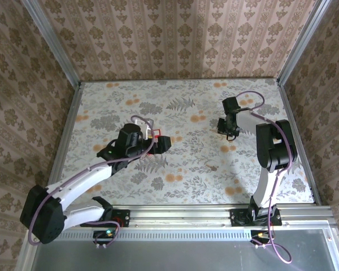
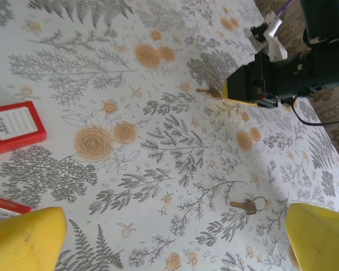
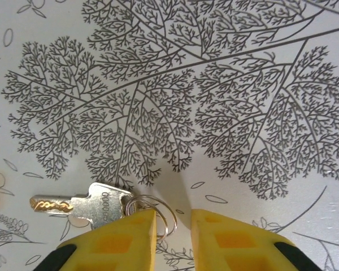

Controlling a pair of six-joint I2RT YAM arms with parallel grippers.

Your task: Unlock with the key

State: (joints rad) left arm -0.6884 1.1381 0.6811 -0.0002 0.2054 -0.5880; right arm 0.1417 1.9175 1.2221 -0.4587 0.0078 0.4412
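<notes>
Two keys lie on the flower-patterned table [image 1: 186, 96]. The first key [image 3: 85, 206] rests flat at the tip of the right gripper [image 3: 174, 217], on the table's right half. The right wrist view resolves its silver head, its brass-coloured blade pointing away to the side, and its wire ring [image 3: 168, 217], which lies against the edge of one yellow finger [image 3: 116, 243] and reaches into the gap. The jaws stand close together with a narrow slot between them; whether they pinch the ring cannot be told. From the left wrist view the same key [image 2: 206, 90] is a small brown stub poking out beside the right gripper [image 2: 231, 93], whose tips are down at the table.

The second key [image 2: 248, 205], brass with its own ring, lies alone in the middle of the table, apart from both grippers. The top view reduces it to a small dark mark [image 1: 213, 167].

The left gripper [image 2: 175, 226] is spread wide, grasping nothing, its yellow fingers [image 2: 28, 240] at the two lower corners of its wrist view. A red box [image 2: 17, 127] with a white label lies flat to one side; in the top view it sits just beside the left gripper [image 1: 164, 144].
</notes>
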